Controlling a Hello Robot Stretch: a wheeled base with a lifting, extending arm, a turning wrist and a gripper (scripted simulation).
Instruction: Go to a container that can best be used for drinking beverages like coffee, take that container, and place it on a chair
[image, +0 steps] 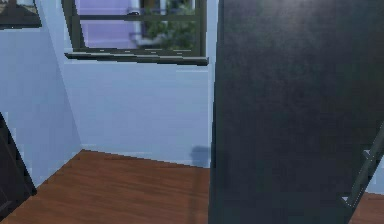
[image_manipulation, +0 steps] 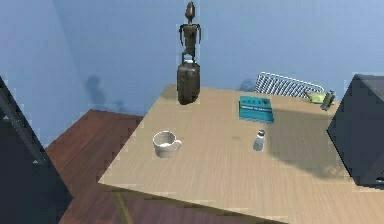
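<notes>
Mug: we see a white mug (image_manipulation: 165, 143) standing upright on the table (image_manipulation: 210, 165), in its part toward the arm side view's left, with bare tabletop all around it.
Fingers: we cannot tell whether they are released, clenched or grasping anything, so we place things by one another.
Table: a pale wooden top that runs across the arm side view, over a brown wooden floor (image_manipulation: 85, 140).
Statue: a tall dark statue (image_manipulation: 188, 62) on a rounded base stands at the table's far edge, up the picture from the mug and well apart from it.
Teal thing: a flat teal thing (image_manipulation: 257, 106) lies to the right of the statue.
Small bottle: a small pale bottle (image_manipulation: 258, 140) stands upright just below the teal thing in the picture.
White slatted thing: a white slatted thing (image_manipulation: 287, 86) sits at the far edge; we cannot tell what it is.
Dark box: a large dark box (image_manipulation: 362, 130) rests on the table at the arm side view's right.
Forward view: a window (image: 135, 30) in a blue wall (image: 130, 110), and a tall dark panel (image: 295, 110) to its right.
</notes>
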